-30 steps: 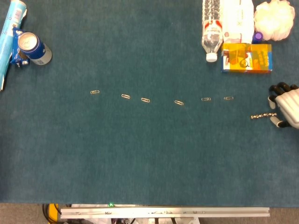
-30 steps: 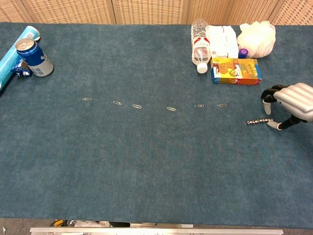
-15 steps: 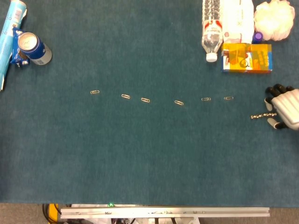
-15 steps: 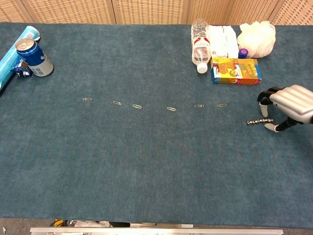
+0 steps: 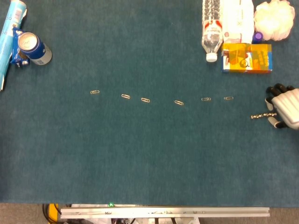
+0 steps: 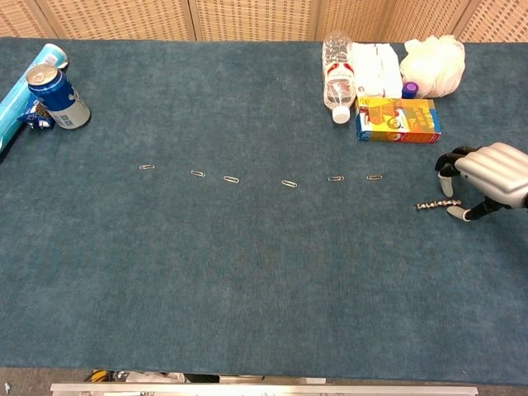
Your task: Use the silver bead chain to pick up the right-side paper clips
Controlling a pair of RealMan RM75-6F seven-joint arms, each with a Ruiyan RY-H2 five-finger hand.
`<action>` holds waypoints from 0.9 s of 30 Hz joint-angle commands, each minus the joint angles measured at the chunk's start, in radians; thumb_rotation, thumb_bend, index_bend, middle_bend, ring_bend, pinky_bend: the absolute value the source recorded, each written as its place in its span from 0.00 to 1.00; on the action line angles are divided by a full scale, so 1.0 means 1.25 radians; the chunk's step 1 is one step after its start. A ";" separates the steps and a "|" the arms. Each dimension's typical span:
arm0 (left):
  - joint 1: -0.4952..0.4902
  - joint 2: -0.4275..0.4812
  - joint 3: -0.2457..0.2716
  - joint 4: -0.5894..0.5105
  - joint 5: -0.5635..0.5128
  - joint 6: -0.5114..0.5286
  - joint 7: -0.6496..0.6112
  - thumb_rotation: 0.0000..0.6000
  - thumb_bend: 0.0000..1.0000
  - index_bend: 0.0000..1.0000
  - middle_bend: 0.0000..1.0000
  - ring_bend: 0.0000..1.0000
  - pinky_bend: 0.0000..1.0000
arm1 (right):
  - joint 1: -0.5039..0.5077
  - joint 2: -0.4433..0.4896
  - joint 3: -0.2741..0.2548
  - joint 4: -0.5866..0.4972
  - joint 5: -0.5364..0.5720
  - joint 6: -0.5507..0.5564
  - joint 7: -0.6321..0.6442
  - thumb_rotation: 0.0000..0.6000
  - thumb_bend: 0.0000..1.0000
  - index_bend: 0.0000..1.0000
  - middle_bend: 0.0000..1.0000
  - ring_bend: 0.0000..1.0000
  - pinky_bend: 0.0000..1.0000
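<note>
Right hand [image 5: 284,106], at the right edge of the counter [image 5: 140,154], shifted slightly to the left over the last second and settled, hardly moved since half a second ago. Fingers [image 6: 446,162] curled down at the right end of the silver bead chain [image 5: 260,115]; cannot tell whether actually pinching it or only touching. Chain lying flat on the blue cloth, stretched leftward from the hand, much where it lay before, so no lift yet. Judged as the grasp stage, closing on the chain's end before any carrying. Six paper clips spread in a row across the middle of the counter; rightmost paper clip [image 5: 228,98] and its neighbour [image 5: 205,99] lying left of and slightly beyond the chain's free end, near but apart, untouched. Further back on the right, orange box [image 5: 246,58], water bottle [image 5: 211,32] and white bath pouf [image 5: 274,15]; at far left, soda can [image 5: 31,46] beside a blue tube [image 5: 11,28]. Left hand absent from both views. Likely next: secure pinch, raise, then drag the dangling end over the right-side clips.
</note>
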 commanded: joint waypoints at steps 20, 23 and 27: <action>0.002 0.003 -0.001 0.000 0.001 0.002 -0.004 1.00 0.12 0.35 0.36 0.30 0.43 | 0.003 0.010 -0.003 -0.016 0.011 -0.008 -0.019 1.00 0.30 0.55 0.26 0.18 0.34; 0.001 0.003 -0.001 -0.001 0.000 0.001 -0.003 1.00 0.12 0.35 0.36 0.30 0.43 | 0.002 0.010 -0.003 -0.016 0.014 -0.008 -0.020 1.00 0.30 0.55 0.26 0.18 0.34; 0.001 0.003 -0.001 -0.001 0.000 0.000 -0.002 1.00 0.12 0.35 0.36 0.30 0.43 | 0.002 0.009 -0.003 -0.013 0.016 -0.009 -0.019 1.00 0.30 0.55 0.26 0.18 0.34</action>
